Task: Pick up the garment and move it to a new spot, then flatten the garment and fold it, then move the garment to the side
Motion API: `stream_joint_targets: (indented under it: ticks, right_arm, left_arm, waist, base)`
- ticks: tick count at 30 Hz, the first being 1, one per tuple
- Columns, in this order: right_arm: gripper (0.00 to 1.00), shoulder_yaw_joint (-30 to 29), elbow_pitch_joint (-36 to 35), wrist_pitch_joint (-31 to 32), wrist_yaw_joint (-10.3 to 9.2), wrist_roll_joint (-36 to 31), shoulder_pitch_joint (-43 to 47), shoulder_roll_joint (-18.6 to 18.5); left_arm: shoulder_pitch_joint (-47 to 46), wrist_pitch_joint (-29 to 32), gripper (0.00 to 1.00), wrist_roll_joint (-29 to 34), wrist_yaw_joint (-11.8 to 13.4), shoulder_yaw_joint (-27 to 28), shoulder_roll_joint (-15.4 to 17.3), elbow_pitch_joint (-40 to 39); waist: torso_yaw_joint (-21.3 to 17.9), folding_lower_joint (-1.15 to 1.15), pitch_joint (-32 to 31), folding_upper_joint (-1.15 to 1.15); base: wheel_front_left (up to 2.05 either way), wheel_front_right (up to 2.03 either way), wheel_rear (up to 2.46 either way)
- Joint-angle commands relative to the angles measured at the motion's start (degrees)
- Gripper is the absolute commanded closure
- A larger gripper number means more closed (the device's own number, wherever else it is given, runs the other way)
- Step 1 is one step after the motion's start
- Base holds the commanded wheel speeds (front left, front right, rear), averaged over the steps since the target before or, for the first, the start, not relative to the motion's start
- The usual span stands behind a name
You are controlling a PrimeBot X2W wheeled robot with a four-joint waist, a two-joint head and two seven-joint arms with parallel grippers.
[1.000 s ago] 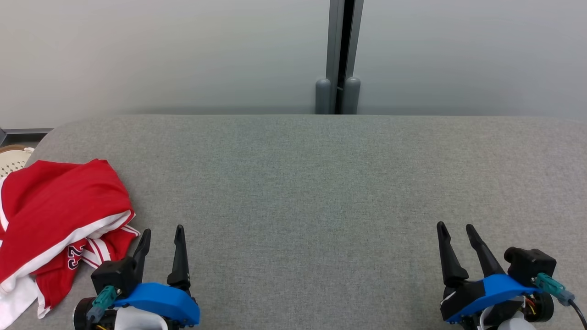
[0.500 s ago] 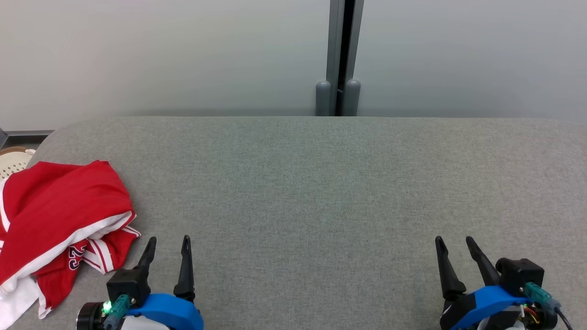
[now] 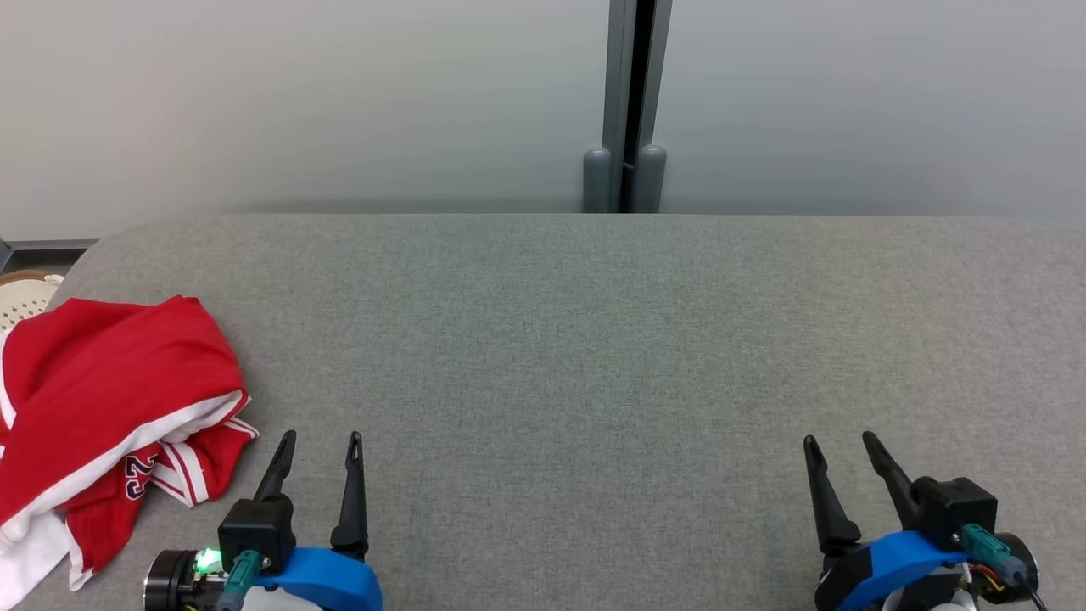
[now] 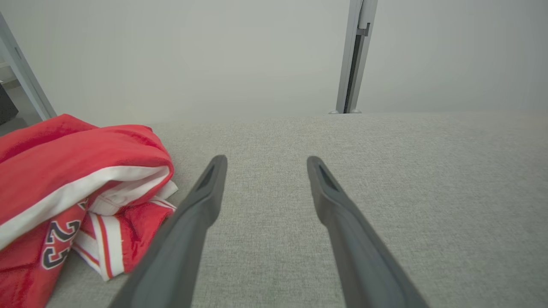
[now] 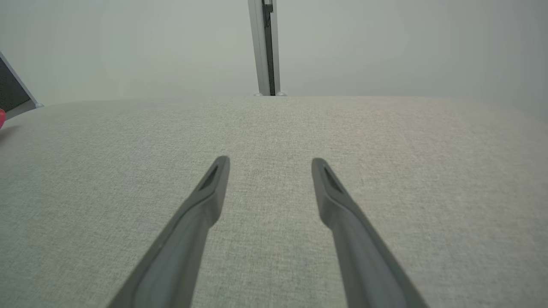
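Garment [image 3: 110,382]: lying crumpled at the table's [image 3: 594,339] near-left corner, not yet lifted; moving, flattening, folding and setting aside all seemingly remaining. Left gripper [image 3: 322,436], right gripper [image 3: 840,440]: gaping wide, gripping nothing, hovering over bare table. From the left wrist, reading the number print [image 4: 60,250] up close, just beside that gripper; from the head, taking in both grippers, well apart.

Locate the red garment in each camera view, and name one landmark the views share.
Head view: the red garment lies crumpled at the lower left, on the left end of the grey surface.
Left wrist view: the red garment is at the left side, middle to bottom.
Right wrist view: a red sliver at the far left edge, probably its edge.
Shared landmark: the grey post behind the surface's far edge.
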Motion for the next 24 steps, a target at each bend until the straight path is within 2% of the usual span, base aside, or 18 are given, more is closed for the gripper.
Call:
stream_joint_targets:
  ticks: [1,9,14,18,24]
  right_arm:
    - [0.00,-0.3,-0.3,-0.6,0.02,-1.1,-0.2,-0.2]
    - [0.00,0.3,0.4,-1.3,0.02,-4.2,-0.1,-0.2]
    - [0.00,0.8,-0.2,-1.4,0.02,-3.8,-0.5,-0.2]
    - [0.00,1.1,-0.7,-1.4,0.02,-3.4,-0.8,-0.2]
    - [0.00,1.7,-0.2,-1.4,0.02,-3.8,-1.2,-0.2]
  left_arm:
    - [-0.1,-0.4,0.00,1.2,0.2,0.4,0.1,-0.4]
    - [-0.1,-1.3,0.00,4.5,-0.2,0.5,-0.5,0.5]
    - [-0.6,-1.3,0.00,4.4,-0.3,1.4,-0.6,0.7]
    - [-0.9,-1.3,0.00,4.1,-0.3,2.9,-0.4,0.9]
    - [-1.2,-1.3,0.00,3.6,-0.2,4.7,-0.8,1.4]
  waist:
    - [0.1,0.00,0.1,0.00]
    - [0.6,0.00,0.6,0.00]
    - [2.3,0.00,1.5,0.00]
    - [5.5,0.00,2.3,0.00]
    - [13.2,0.00,3.3,0.00]
  base:
    - [0.00,0.00,0.00]
    - [0.00,0.00,0.00]
    - [0.00,0.00,0.00]
    - [0.00,0.00,0.00]
    - [0.00,0.00,0.00]
